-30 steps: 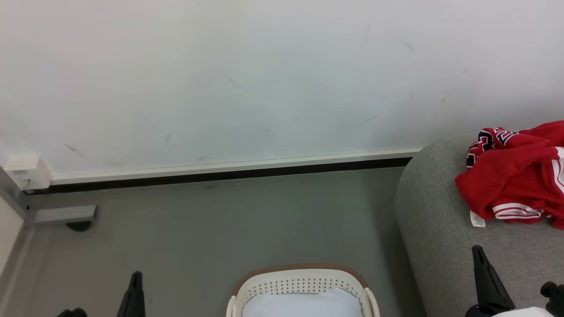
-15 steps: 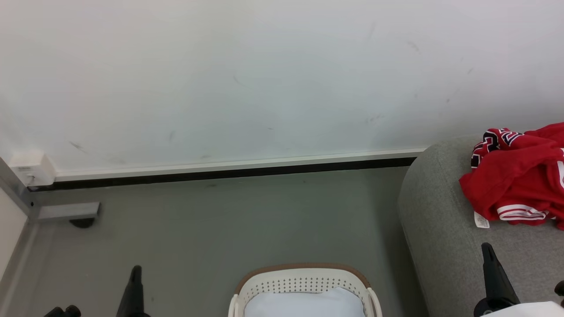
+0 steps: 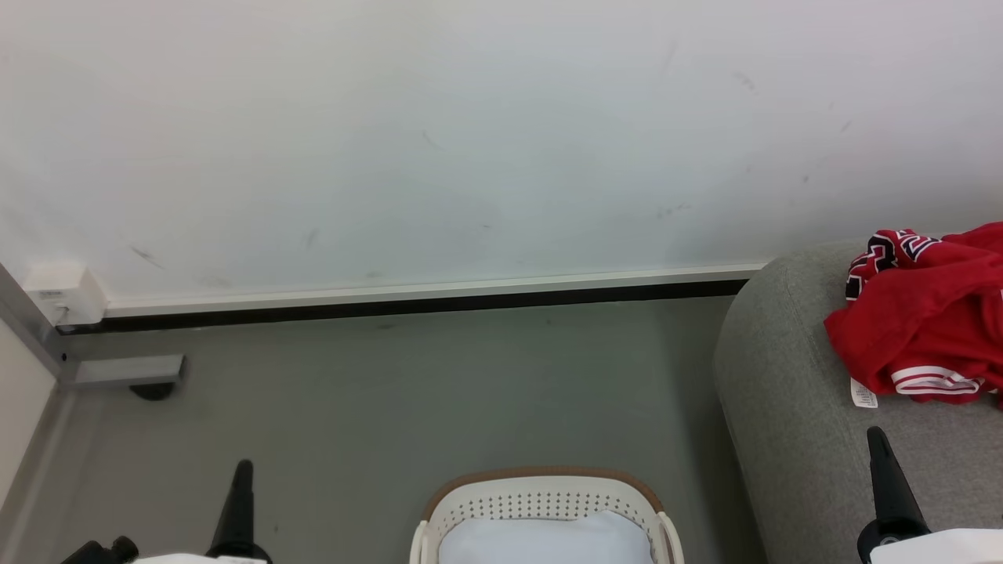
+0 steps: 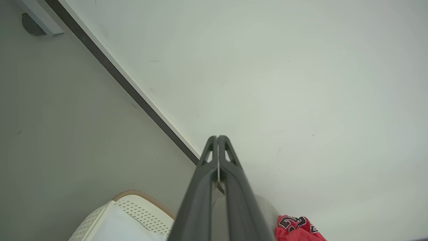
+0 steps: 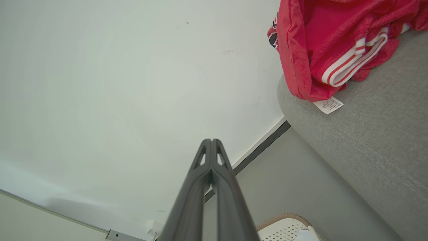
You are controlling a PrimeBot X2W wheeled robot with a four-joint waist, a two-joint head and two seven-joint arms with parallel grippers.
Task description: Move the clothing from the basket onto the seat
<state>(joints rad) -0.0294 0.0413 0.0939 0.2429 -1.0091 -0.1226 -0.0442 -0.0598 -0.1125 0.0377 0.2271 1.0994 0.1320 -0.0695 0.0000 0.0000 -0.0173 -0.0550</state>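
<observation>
Jersey [image 3: 925, 321] lies crumpled on the grey sofa [image 3: 783, 407], out of the basket [image 3: 541, 475], so I judge the transfer itself to be done. Nearest the head camera, the left gripper [image 4: 217, 140] sits low at the left over the floor [image 3: 392, 407]. Its jaws are pressed together along their length with nothing between them. The right gripper [image 5: 211, 142] sits low at the right over the sofa's front, jaws likewise closed flat and empty. Between the two arms stands the basket, which holds a pale bluish-white sheet [image 3: 544, 540] and no red cloth. Farther out and to the right, the jersey rests on the sofa's upholstery near its rounded arm; whether that is arm or cushion I cannot tell. Its small white tag [image 3: 863, 394] hangs at the near-left corner of the heap. From the right jaws the jersey lies ahead and slightly to the right, near but apart. From the left jaws it is well away, across the basket, so the right arm is much the nearer. The heap's long axis runs roughly across the head view and off its right edge. Beyond it are a dark skirting strip [image 3: 423, 301] and the pale wall [image 3: 470, 141].
</observation>
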